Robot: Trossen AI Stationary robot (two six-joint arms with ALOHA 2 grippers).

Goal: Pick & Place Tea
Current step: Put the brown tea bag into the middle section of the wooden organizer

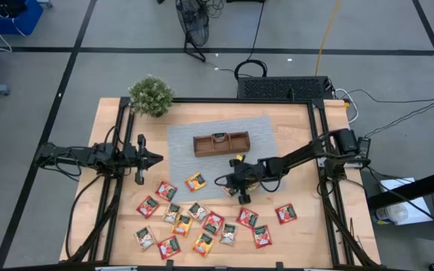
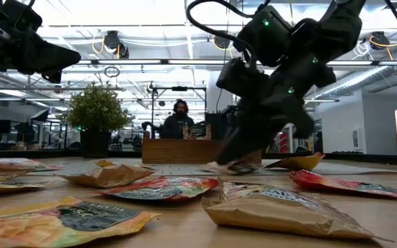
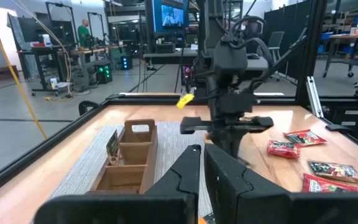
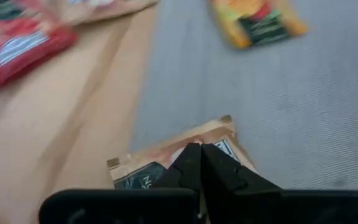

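High view, your left to right | left gripper (image 1: 157,158) fingers together, empty, hovering off the mat's (image 1: 183,135) left edge | tea packets (image 1: 202,222) strewn across the near table | right gripper (image 1: 221,181) pinched on one tea packet (image 4: 166,155) at the mat's near edge, below the tray (image 1: 221,144).

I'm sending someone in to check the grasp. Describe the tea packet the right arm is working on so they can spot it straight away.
Start at the grey mat in the middle of the table and find the wooden tray on it. Just below the tray's right end, near the mat's lower edge, the right gripper has its fingers shut on a tea packet. Unlike its neighbours lying loose, it is the only one pinched by an arm.
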